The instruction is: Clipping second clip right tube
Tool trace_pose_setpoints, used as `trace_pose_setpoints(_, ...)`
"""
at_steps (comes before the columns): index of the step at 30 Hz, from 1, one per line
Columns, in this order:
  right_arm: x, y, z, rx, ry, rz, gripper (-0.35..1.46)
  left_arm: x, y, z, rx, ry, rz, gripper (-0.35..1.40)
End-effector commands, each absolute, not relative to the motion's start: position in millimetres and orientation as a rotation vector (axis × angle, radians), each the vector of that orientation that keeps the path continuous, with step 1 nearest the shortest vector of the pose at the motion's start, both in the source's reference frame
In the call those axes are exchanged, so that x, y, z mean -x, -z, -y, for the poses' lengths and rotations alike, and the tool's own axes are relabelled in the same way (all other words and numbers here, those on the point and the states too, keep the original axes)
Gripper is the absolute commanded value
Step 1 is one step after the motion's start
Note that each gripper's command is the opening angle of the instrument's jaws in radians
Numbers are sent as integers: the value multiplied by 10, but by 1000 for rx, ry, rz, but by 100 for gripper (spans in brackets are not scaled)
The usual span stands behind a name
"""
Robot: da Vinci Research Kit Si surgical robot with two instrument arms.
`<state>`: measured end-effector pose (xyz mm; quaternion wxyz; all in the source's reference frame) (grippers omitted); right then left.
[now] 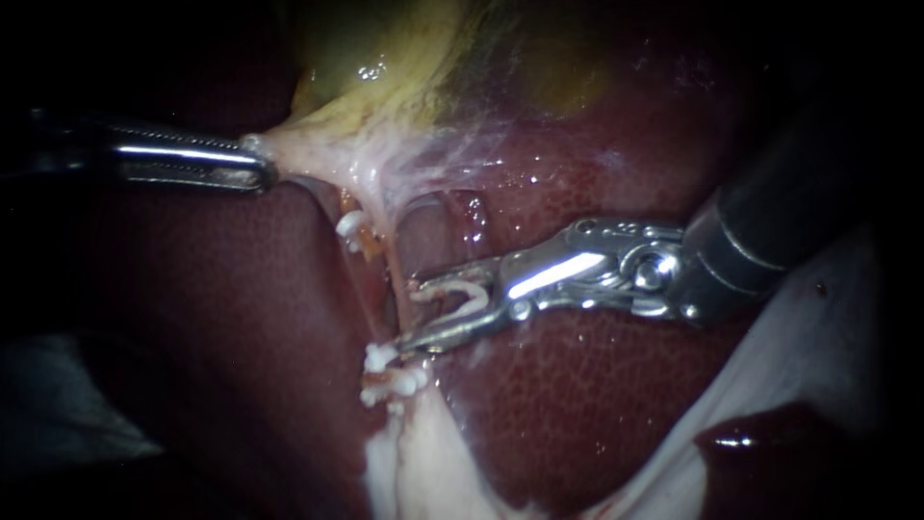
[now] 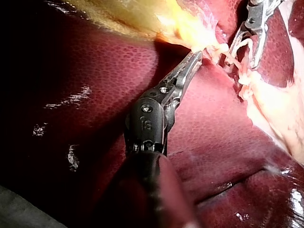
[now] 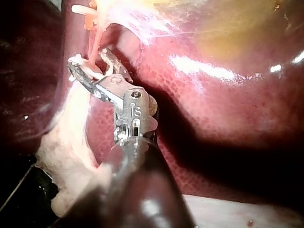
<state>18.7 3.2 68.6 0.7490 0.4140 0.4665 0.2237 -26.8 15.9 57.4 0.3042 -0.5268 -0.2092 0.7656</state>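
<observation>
- Clip [image 1: 460, 299] of white plastic held in the right instrument [image 1: 414, 314], jaws spread wide with a leg of this new clip against each, not yet squeezed down.
- Reached with both tips to the right tube [image 1: 395, 274], a thin pink strand running down from the neck of the gallbladder [image 1: 385, 58]. Looked to sit at the mouth of the jaws rather than deep in them, though could not be told for sure, even in the right wrist view.
- Judged best here: push on until the tube crossed the middle of the new clip and both tips showed beyond it, stay square to the tube, then close slowly in one squeeze.
- Called for care at the lower tip, just beside the lower clips [image 1: 390, 374]; could not tell whether touching. Better seated apart from them, so no clip rode on another.
- Lay near the upper clip [image 1: 351, 229] on the neighbouring strand to the left, which risked being caught in the same bite.
- Pinched, by the left instrument [image 1: 255, 173], pale tissue at the gallbladder's neck and drew it leftward, stretching both strands taut; steady tension seemed worth holding through the squeeze.
- Lay close over the liver [image 1: 577, 404] behind the tube, a surface the far tips could poke.
- Showed a white sheet [image 1: 818, 327] well apart at the right, no hindrance.
</observation>
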Motion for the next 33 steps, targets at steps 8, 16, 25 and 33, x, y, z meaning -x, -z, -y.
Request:
trace_pose_setpoints(8, -201, -699, -18, -978, -461, -1090, 48, 269, -574, -159, 1395, -2028, 553, -35)
trace_pose_setpoints(16, -208, -693, -17, -1131, -468, -1198, 45, 270, -574, -159, 1395, -2028, 552, -35)
trace_pose_setpoints(25, -216, -678, -16, -1181, -476, -1267, 45, 271, -574, -159, 1394, -2028, 552, -35)
trace_pose_setpoints(33, -215, -670, -25, -1206, -490, -1305, 43, 271, -574, -159, 1394, -2028, 551, -35)
